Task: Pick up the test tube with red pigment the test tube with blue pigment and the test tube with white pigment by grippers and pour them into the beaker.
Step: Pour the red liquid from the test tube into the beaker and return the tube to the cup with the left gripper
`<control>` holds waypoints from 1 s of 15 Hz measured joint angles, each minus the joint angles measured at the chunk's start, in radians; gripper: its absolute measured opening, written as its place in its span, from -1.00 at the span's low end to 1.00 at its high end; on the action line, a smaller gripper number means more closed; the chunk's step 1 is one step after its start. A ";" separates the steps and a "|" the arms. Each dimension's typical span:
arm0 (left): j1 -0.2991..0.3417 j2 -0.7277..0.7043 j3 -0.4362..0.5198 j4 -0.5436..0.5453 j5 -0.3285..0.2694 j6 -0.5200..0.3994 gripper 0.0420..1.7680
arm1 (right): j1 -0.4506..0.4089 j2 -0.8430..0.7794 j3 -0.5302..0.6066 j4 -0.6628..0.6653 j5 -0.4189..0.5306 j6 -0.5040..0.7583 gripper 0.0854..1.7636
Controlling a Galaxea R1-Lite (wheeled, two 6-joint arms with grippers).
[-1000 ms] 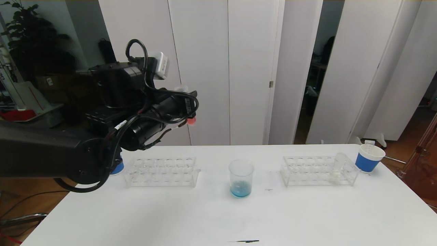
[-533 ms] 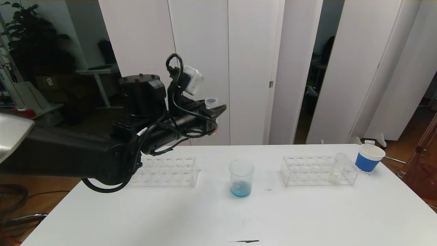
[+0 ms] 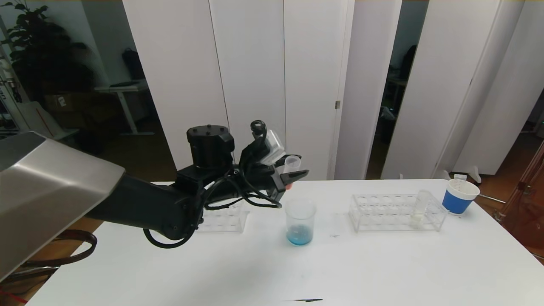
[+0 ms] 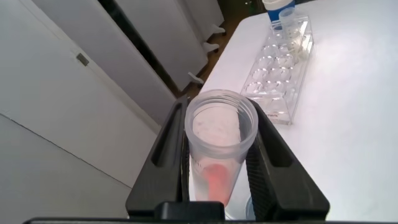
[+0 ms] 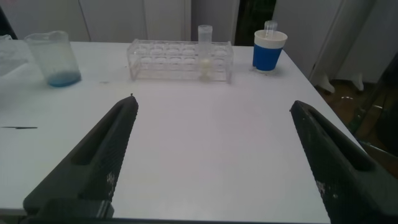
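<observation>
Red tube (image 3: 291,166) is clamped upright in the left gripper (image 3: 293,176), mouth up, red pigment pooled at its bottom; wrist view shows both fingers (image 4: 169,142) tight on the tube wall (image 4: 219,144). Beaker (image 3: 300,221) sits on the table just below the gripper and slightly toward the robot's right, blue liquid already in its bottom, so blue looks poured. White tube (image 3: 420,207) leans in the right-hand rack (image 3: 397,212), far to the gripper's right, next to a blue paper cup (image 3: 459,196). Left rack (image 3: 221,220) is beside the gripper, partly behind the arm.

Step in hand, as I read it: carrying red to the beaker. Next move needs the tube mouth brought over the beaker rim, then a wrist roll to tip it; the mouth isn't clearly over the opening yet, so spill risk if rolled now.

Right gripper (image 5: 214,152) is parked low over the table's right side, jaws spread wide, holding nothing.

Versus a second ago: left arm has swung from high over the left rack down and rightward to the beaker, grip unchanged
</observation>
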 joint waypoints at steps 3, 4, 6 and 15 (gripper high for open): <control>0.008 0.064 -0.032 -0.025 -0.043 0.102 -0.35 | 0.000 0.000 0.000 0.000 0.001 0.000 0.99; 0.013 0.081 -0.051 -0.026 -0.054 0.117 -0.35 | 0.000 0.000 0.000 0.000 0.000 0.000 0.99; 0.027 0.109 -0.091 -0.031 -0.060 0.193 -0.35 | 0.000 0.000 0.000 0.000 0.000 0.000 0.99; 0.037 0.229 -0.141 -0.224 -0.055 0.492 -0.35 | 0.000 0.000 0.000 0.000 0.000 0.000 0.99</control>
